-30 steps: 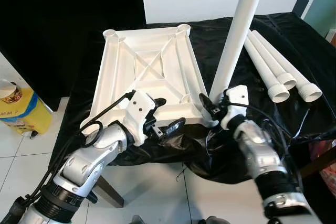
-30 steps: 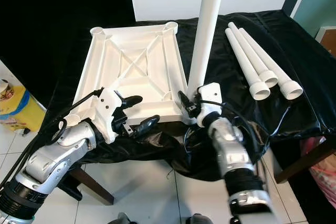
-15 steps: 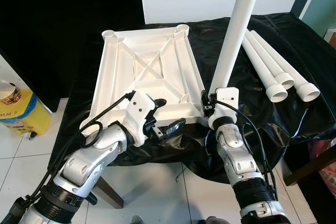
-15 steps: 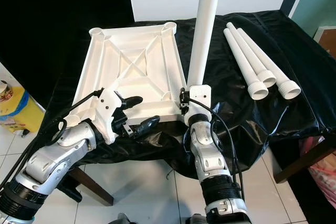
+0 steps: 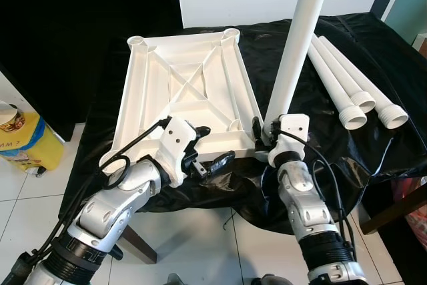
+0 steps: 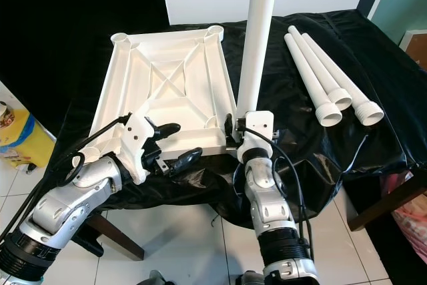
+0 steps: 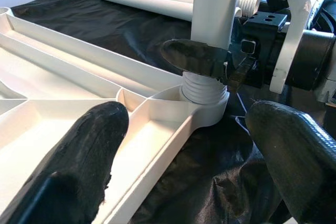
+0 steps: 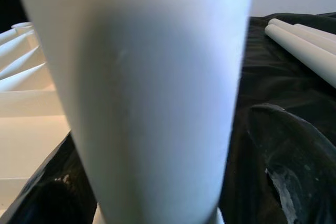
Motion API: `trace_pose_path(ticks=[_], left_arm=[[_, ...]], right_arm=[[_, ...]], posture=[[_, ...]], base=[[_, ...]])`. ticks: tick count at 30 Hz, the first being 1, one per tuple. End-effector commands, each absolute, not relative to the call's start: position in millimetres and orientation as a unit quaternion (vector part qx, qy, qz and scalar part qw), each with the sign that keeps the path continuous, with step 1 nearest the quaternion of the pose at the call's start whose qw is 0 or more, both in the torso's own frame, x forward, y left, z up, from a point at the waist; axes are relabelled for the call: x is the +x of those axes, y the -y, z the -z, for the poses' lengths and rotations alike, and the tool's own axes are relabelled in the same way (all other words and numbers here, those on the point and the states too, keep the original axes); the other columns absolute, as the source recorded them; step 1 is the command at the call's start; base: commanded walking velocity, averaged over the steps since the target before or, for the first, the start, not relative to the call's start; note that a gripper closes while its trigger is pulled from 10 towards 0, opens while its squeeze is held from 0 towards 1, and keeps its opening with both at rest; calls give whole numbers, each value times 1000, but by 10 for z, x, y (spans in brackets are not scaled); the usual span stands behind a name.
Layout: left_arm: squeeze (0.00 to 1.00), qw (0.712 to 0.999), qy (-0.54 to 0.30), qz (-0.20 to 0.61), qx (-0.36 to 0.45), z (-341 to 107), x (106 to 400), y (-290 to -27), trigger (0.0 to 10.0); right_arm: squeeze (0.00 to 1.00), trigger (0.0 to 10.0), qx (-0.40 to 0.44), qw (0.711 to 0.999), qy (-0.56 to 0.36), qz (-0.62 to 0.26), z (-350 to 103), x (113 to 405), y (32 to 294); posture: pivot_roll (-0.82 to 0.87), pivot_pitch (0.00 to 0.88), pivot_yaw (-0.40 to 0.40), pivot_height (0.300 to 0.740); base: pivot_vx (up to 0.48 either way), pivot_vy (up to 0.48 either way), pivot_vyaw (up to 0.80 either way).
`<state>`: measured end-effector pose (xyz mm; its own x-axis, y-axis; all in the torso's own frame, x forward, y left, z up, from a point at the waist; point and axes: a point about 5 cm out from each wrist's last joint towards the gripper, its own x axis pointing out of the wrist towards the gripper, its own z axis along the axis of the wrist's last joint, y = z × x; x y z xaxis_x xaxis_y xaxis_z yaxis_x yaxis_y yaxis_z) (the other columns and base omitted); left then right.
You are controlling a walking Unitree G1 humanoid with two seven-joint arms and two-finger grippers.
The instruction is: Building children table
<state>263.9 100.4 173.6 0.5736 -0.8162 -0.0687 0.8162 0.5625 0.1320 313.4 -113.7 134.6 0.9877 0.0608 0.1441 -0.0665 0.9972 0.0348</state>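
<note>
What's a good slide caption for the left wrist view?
Right gripper is open around an upright leg standing in the tabletop corner socket, thread showing.

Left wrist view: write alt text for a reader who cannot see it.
A white table leg stands upright with its threaded end in a corner socket of the upturned white tabletop, the right gripper open around it just above the thread. The left gripper is open in the foreground, over a black cloth, where spare legs lie.

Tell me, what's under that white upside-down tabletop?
A black cloth lies beneath the tabletop, draped over its support. The cloth hides the surface below; two dark legs show.
</note>
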Motion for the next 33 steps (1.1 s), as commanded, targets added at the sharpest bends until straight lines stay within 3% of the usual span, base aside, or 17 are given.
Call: trace_pose_path(ticks=[1, 4, 17, 19, 20, 23, 24, 31, 32, 33], left_arm=[[0, 847, -2, 526, 76, -1741, 2571, -973, 10000], [0, 847, -2, 526, 75, -1743, 2576, -969, 10000], [0, 841, -4, 536, 69, -1713, 2540, -892, 10000], [0, 838, -7, 542, 68, -1694, 2518, -870, 10000], [0, 836, -9, 545, 68, -1679, 2502, -853, 10000], [0, 834, -10, 548, 67, -1664, 2487, -836, 10000], [0, 834, -12, 547, 68, -1650, 2484, -828, 10000], [0, 837, -20, 543, 68, -1601, 2485, -814, 10000], [0, 837, -22, 543, 67, -1598, 2483, -820, 10000], [0, 837, -23, 543, 69, -1595, 2481, -828, 10000]], right_arm=[[0, 10000, 26, 995, 72, -71, -1336, 3102, 1123], [0, 10000, 15, 986, 68, -154, -1327, 3095, 1180], [0, 10000, -51, 966, 58, -245, -1387, 3254, 1353], [0, 8941, -62, 961, 52, -264, -1380, 3272, 1373], [0, 1020, -67, 959, 49, -270, -1373, 3282, 1387], [0, 1020, -73, 957, 46, -276, -1367, 3293, 1404], [0, 0, -72, 958, 45, -274, -1365, 3300, 1416], [0, 0, -71, 960, 38, -268, -1335, 3318, 1446], [0, 1843, -74, 961, 37, -265, -1326, 3318, 1450], [0, 10000, -73, 962, 37, -262, -1319, 3318, 1455]], posture=[[-22, 61, 27, 740], [-26, 62, 27, 740], [-25, 60, 20, 740], [-22, 60, 20, 740], [-20, 60, 19, 740], [-19, 60, 18, 740], [-17, 60, 18, 740], [-15, 59, 25, 740], [-11, 61, 32, 740], [-6, 61, 34, 740]], base=[[0, 0, 0], [0, 0, 0], [0, 0, 0], [0, 0, 0], [0, 0, 0], [0, 0, 0], [0, 0, 0], [0, 0, 0], [0, 0, 0], [0, 0, 0]])
